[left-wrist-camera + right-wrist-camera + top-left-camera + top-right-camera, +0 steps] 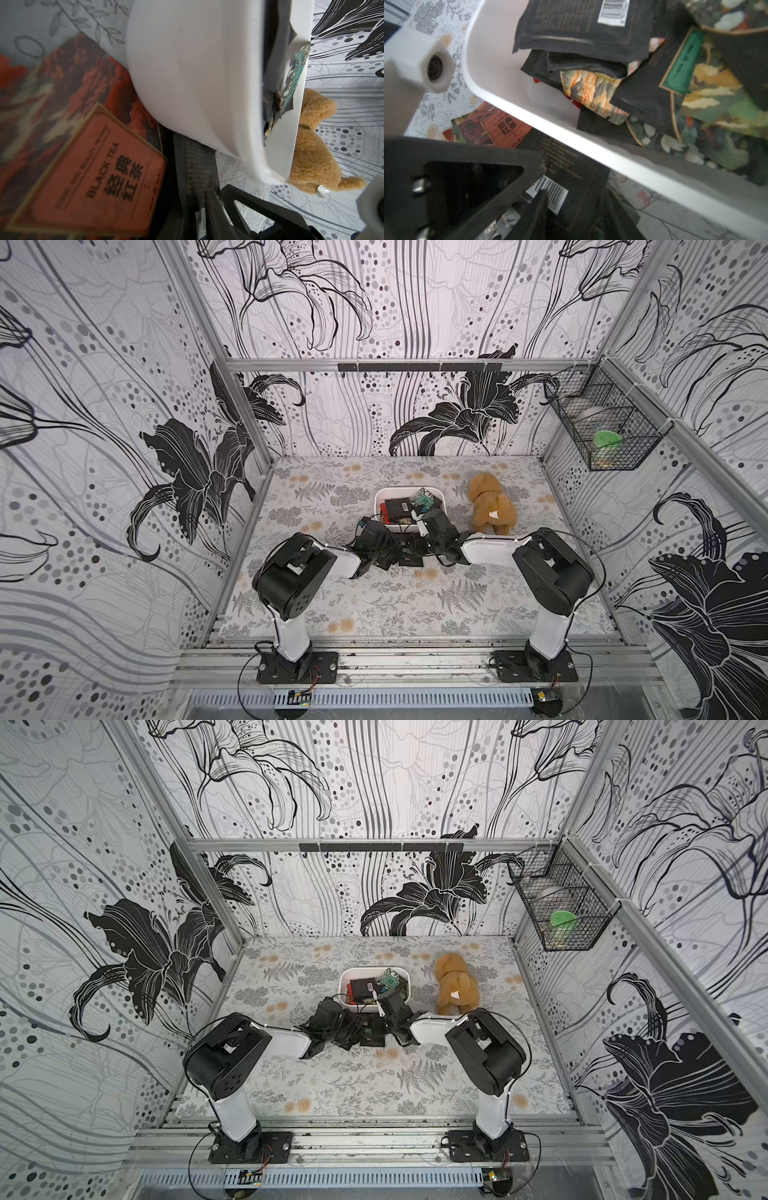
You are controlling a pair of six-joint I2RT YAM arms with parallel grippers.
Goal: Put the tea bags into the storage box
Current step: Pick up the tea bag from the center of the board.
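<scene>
One white storage box (pixel 379 499) is being seen near the middle of the floral table (pixel 332 605). One tan plush toy (pixel 490 506) is lying just beside it, and one black wire basket (pixel 602 435) is being carried on a side wall. Two grippers are being held low at the box's near side: the left gripper (pixel 217 190) and the right gripper (pixel 543 176). Both pairs of jaws are standing partly open, but whether either is holding a sachet cannot be told, since the black fingers are being shown edge-on against dark foil. The tea bags (pixel 583 27) are being shown as flat square foil sachets. Most are black, with green, orange or red printed panels, and some are lying back up with a white barcode. At least five are being counted inside the box, overlapping in a loose heap. More are lying on the table against the box's near wall, under the grippers. Among them are one red sachet (pixel 99 170) labelled BLACK TEA and one black sachet (pixel 566 172) turned barcode up. Perhaps four or five are lying there, though the heap is being partly hidden by the arms.
</scene>
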